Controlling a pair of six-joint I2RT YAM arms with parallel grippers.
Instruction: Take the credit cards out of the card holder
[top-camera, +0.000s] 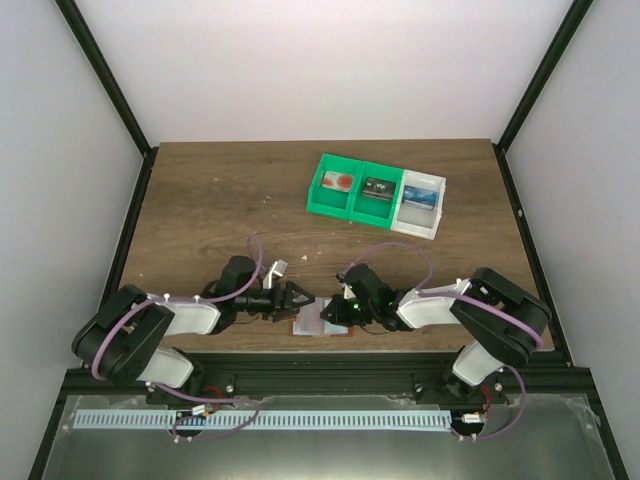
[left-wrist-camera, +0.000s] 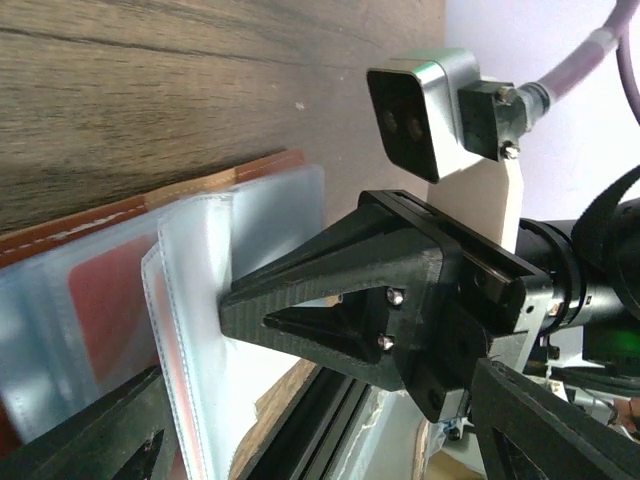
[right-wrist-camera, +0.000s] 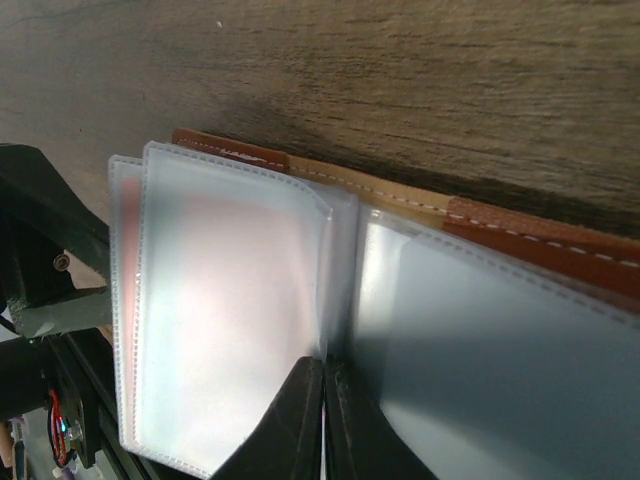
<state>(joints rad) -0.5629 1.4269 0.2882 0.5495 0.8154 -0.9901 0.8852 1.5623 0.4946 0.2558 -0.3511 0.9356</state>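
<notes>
Wood table (top-camera: 200, 200), white walls (top-camera: 300, 60); card holder (top-camera: 318, 325) open at near edge.

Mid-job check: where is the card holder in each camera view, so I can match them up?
Top view: the card holder lies open at the table's near edge, between the two arms' tips.
Left wrist: left half of the picture, its clear sleeves fanned up.
Right wrist: fills the middle and lower right, its brown stitched edge at the top.
Shared landmark: the dark wood table beneath it in every view.
</notes>
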